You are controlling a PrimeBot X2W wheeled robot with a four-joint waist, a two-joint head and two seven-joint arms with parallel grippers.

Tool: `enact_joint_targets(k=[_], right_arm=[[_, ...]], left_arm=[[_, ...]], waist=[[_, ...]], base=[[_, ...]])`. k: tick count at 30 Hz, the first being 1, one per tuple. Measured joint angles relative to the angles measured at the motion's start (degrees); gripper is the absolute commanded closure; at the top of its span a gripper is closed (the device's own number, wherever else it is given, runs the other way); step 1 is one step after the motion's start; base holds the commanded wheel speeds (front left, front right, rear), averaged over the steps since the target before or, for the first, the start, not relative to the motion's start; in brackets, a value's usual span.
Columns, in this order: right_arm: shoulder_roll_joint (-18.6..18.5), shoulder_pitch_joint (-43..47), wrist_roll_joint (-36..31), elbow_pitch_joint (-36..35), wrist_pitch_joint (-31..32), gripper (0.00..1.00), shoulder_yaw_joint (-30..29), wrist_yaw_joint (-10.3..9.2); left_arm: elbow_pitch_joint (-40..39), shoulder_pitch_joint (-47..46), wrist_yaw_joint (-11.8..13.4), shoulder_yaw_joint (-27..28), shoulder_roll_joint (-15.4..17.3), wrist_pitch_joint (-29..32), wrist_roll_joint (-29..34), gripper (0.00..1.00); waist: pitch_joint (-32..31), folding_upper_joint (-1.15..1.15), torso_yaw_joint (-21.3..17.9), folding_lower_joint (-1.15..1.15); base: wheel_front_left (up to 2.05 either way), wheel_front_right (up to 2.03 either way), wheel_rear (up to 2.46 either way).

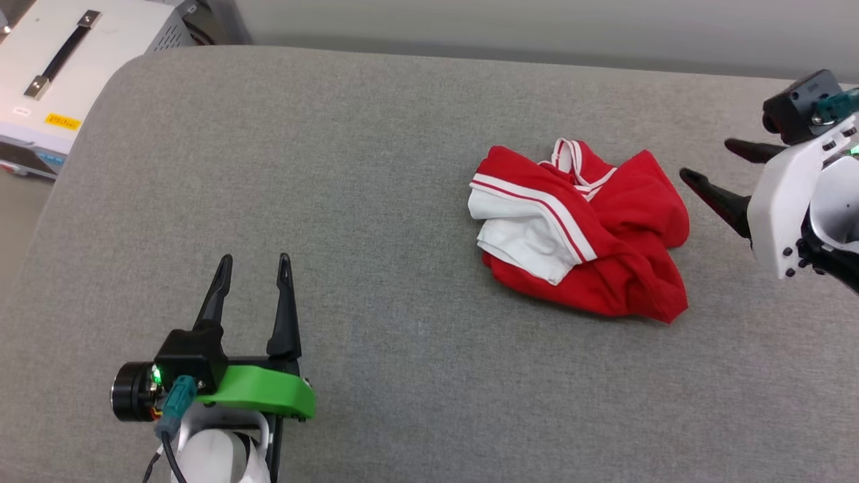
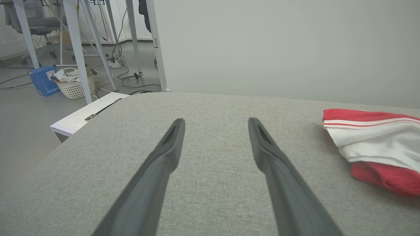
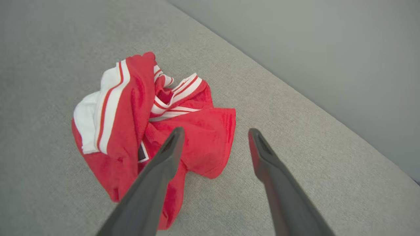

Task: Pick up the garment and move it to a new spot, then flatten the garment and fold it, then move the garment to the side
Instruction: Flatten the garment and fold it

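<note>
Garment [image 1: 604, 268] crumpled just left of right gripper [image 1: 706, 159], spread wide; left gripper [image 1: 256, 258] likewise spread, well away.

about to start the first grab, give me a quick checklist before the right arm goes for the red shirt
1. Fingers of the right gripper apart: ok.
2. It points at the garment without touching it: ok.
3. Nothing holds the garment; it lies in a crumpled heap: ok.
4. The left gripper is open and well away from the heap: ok.
5. Bare table left of the heap for a new spot: ok.
6. Which side of the shirt faces up: cannot tell.
</note>
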Motion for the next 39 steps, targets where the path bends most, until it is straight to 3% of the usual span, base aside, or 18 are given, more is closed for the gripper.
enact_joint_targets(k=[4,7,17,22,23,24,31,39], right_arm=[[-3.5,-4.7,5.0,-0.3,11.4,0.00,7.4,0.01],[-4.4,-7.8,5.5,0.4,15.1,0.00,11.8,0.01],[-2.2,-11.1,8.5,10.2,14.6,0.00,24.2,-0.02],[-2.7,-11.6,10.5,11.3,10.3,0.00,27.1,-0.07],[-2.7,-11.8,10.5,11.3,9.1,0.83,27.7,-0.07],[-2.6,-11.9,10.7,11.3,7.6,1.00,28.3,-0.07],[-2.4,-12.9,12.2,7.5,-2.3,1.00,30.3,0.00],[-12.0,-9.5,13.7,-5.0,-10.0,1.00,26.8,0.00]], left_arm=[[-0.6,-1.5,0.0,-0.3,-0.1,0.0,0.0,0.00],[-1.1,-2.7,0.1,-0.7,-0.1,0.0,-0.3,0.00],[-1.4,-5.3,2.0,-3.1,-0.2,0.0,-2.2,0.00],[-1.2,-5.3,2.4,-2.9,-0.2,0.0,-2.2,0.00],[-1.1,-5.3,2.4,-2.7,-0.2,0.0,-2.2,0.00],[-1.0,-5.3,2.4,-2.5,-0.2,0.0,-2.2,0.00],[-0.4,-4.4,2.4,-1.6,-0.2,0.0,-1.5,0.00],[-0.1,0.0,2.3,0.6,-0.2,0.0,-0.6,0.00]], waist=[[2.2,0.00,1.0,0.00],[4.1,0.00,1.8,0.00],[9.4,0.00,4.8,0.00],[9.9,0.00,5.5,0.00],[9.8,0.00,5.4,0.00],[9.5,0.00,5.3,0.00],[6.2,0.00,4.0,0.01],[0.5,0.00,1.7,0.00]], base=[[0.00,0.00,0.00],[0.00,0.00,0.00],[0.00,0.00,0.00],[0.00,0.00,0.00],[0.00,0.00,0.00],[0.00,0.00,0.00],[0.00,0.00,0.00],[0.00,0.00,0.00]])
